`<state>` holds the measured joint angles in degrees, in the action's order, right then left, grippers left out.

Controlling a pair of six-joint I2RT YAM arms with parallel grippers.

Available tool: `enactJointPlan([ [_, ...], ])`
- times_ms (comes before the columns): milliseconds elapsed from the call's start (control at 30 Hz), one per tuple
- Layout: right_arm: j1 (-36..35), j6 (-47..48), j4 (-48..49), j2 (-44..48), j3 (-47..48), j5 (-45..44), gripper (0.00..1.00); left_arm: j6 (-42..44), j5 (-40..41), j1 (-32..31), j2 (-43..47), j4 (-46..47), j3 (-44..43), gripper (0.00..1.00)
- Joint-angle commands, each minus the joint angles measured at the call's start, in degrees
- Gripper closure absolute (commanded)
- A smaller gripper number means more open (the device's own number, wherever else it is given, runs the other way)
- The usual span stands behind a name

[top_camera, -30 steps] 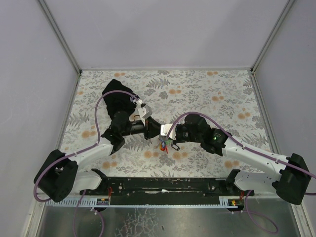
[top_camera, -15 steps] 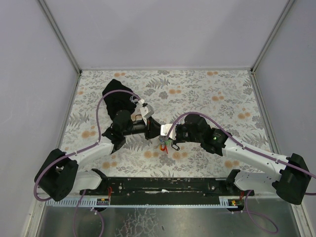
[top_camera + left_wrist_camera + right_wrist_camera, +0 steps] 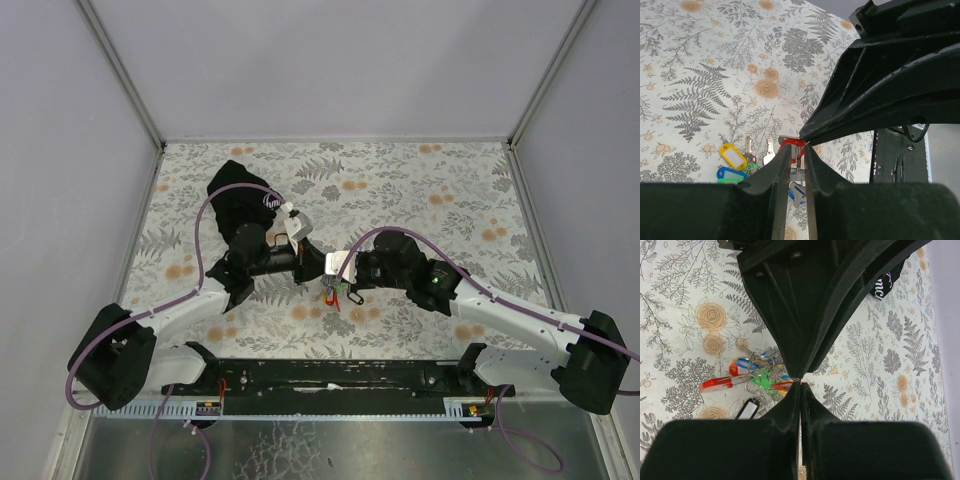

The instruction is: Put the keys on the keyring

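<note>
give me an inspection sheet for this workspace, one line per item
surface: floral cloth lying flat over the table
job's things: keys with coloured tags, bunched below the two hands
clutter: black pouch at far left
hands: left hand jaws a narrow gap apart at a red tag, grip unclear; right hand shut, tip to tip with the left
cables: purple cables looped over each arm
surroundings: pale walls; nothing else seen

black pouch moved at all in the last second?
No. The black pouch sits in the same spot near the table's far-left corner.
</note>
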<state>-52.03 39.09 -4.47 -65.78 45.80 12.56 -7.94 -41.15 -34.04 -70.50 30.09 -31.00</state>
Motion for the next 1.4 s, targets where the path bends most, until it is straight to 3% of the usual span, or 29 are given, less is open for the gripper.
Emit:
enactJointPlan([
  [0,-0.54,0.38,1.85,0.56,2.95,-0.43,1.00,0.50,-0.68,-0.80,-0.11,-0.67,-0.98,0.85],
  [133,-0.56,0.34,1.93,0.63,2.90,-0.38,1.00,1.27,-0.96,-1.08,-0.93,-2.06,-1.49,0.87],
  [267,-0.54,0.28,1.94,0.77,2.76,-0.37,1.00,1.96,-0.51,-1.14,-0.92,-2.76,-1.71,1.00],
  [600,-0.52,-2.29,2.90,3.78,-1.54,-1.47,1.00,0.21,1.67,-1.18,0.88,2.45,0.73,1.00],
  [867,-0.56,-6.20,7.04,5.51,-7.79,-0.93,1.00,-3.65,5.02,-1.02,2.27,10.09,4.04,1.00],
  [1367,-0.97,-8.11,11.35,4.67,-11.16,0.69,1.00,-11.30,9.39,-1.03,-0.26,25.61,7.11,1.00],
])
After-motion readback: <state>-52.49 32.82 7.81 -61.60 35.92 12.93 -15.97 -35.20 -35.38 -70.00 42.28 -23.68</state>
